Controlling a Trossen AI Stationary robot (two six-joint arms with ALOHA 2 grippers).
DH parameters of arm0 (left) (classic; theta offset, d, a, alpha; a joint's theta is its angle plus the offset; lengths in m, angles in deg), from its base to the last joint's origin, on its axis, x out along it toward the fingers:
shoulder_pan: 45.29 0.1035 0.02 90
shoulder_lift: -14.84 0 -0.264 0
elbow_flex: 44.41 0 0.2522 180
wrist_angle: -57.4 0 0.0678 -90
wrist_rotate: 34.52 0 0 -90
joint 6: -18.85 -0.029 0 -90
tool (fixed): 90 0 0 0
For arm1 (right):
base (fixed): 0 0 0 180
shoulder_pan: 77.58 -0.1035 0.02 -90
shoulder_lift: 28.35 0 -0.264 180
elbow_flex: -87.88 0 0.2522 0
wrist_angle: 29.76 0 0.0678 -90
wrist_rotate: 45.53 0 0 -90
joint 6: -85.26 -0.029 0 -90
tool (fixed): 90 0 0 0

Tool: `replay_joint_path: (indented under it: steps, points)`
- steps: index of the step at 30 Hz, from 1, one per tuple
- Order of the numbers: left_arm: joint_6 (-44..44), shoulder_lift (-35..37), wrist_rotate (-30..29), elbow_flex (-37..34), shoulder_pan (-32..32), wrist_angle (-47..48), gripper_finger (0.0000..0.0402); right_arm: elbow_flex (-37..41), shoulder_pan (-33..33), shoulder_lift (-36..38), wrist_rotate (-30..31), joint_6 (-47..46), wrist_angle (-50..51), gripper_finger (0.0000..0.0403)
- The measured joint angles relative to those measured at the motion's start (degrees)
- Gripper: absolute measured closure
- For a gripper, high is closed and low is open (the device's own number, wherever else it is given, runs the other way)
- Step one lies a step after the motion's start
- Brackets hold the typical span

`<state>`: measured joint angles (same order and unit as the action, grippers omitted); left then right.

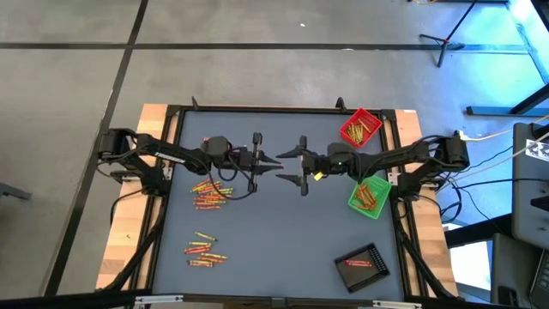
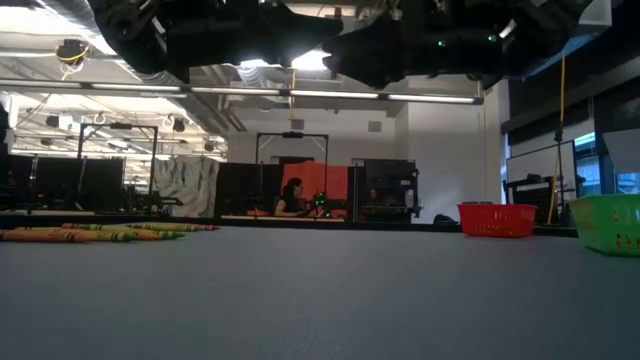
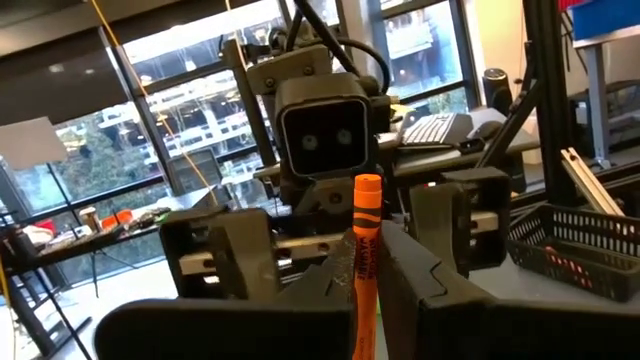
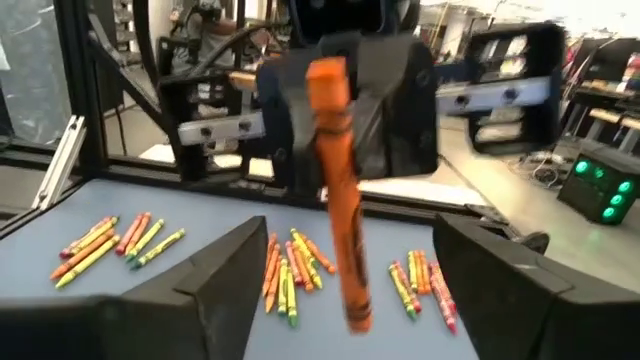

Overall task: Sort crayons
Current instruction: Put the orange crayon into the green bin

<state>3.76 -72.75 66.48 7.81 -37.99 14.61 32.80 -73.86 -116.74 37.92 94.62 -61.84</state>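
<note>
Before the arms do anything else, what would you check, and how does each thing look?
1. Left gripper shut on the orange crayon: ok, the crayon stands up between its fingers.
2. Right gripper open wide enough to take it: ok, its fingers stand apart on either side of the crayon.
3. Grippers lined up: ok, in the high view they face each other tip to tip above the middle of the table.
4. Right fingers touching the crayon: not yet.
5. Red tray and green tray within the right arm's side: ok, both already hold crayons.
6. Loose crayons left on the table: not ok, three piles remain.
</note>
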Motion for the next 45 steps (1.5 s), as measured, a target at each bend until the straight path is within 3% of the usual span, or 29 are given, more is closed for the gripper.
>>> replay_joint_path:
  steps: [3, 9, 11, 16, 20, 24, 28, 32, 37, 45]
  points:
    - [-0.02, 0.0, -0.04, 0.0, -0.28, 0.17, 0.0393, -0.07, 0.0, -0.35, -0.12, 0.91, 0.16, 0.0188]
    - [0.13, 0.0, -0.01, 0.02, -0.32, 0.38, 0.0393, -0.07, 0.0, -0.35, -0.37, 1.99, 0.36, 0.0359]
    - [0.18, 0.0, -0.17, 0.0, -0.4, 0.71, 0.0392, -0.07, -0.03, -0.35, 1.52, 3.61, 1.21, 0.0386]
    - [-0.11, 0.0, -0.68, -0.02, -0.56, 1.51, 0.0363, -0.14, -0.07, -0.32, 4.3, 4.85, 3.42, 0.0353]
    - [-0.31, 0.11, -2.41, 0.02, -0.59, 3.26, 0.0321, -0.07, -0.02, 0.97, 5.6, 4.85, 6.71, 0.0364]
    - [-0.33, 1.69, -4.53, 0.02, -0.61, 8.76, 0.0289, -0.1, -0.22, 4.87, 9.9, 4.65, 16.35, 0.0389]
    - [-0.5, 3.89, -6.1, 0.05, -0.63, 18.36, 0.0278, -0.1, -2.2, 11.2, 15.86, 2.74, 29.5, 0.0382]
    - [-0.5, 5.27, -7.5, 0.05, -0.63, 23.23, 0.0279, -0.1, -4.71, 18.8, 20.43, -4.75, 43.35, 0.0356]
    - [-0.05, 5.2, -7.93, 0.04, -0.63, 26.19, 0.028, -2.84, -6.91, 27.38, 20.71, -19.05, 64.81, 0.0364]
    - [-0.35, 5.2, -9.0, 0.04, -0.61, 27.48, 0.028, -8.95, -12.59, 30.99, 16.34, -43.47, 96.95, 0.0378]
